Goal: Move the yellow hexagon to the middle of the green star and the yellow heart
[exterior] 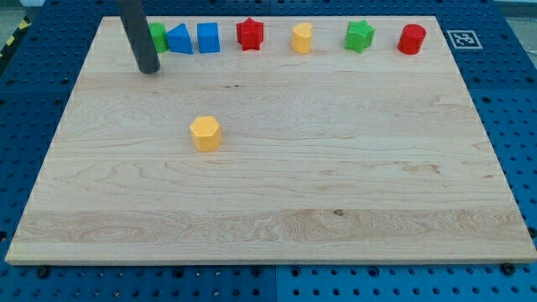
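The yellow hexagon (205, 132) lies alone on the wooden board, left of centre. The yellow heart (302, 38) and the green star (360, 36) stand in the row along the view's top, the star to the right of the heart. My tip (149, 70) rests on the board at the upper left, above and to the left of the hexagon and well apart from it. The rod partly hides a green block (158, 37) behind it.
The top row also holds a blue triangle (179, 39), a blue cube (208, 38), a red star (250, 34) and a red cylinder (411, 39). The board (336, 210) lies on a blue pegboard table, with a marker tag (463, 38) at top right.
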Robot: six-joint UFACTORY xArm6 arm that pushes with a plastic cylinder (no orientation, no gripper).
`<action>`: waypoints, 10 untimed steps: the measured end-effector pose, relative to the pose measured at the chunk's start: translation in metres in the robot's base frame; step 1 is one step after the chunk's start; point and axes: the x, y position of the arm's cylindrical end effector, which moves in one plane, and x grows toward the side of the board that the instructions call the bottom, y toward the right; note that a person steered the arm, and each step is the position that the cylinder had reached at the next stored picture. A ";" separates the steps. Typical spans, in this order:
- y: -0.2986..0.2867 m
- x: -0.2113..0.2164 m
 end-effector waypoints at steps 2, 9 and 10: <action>0.033 0.088; 0.173 0.095; 0.213 0.072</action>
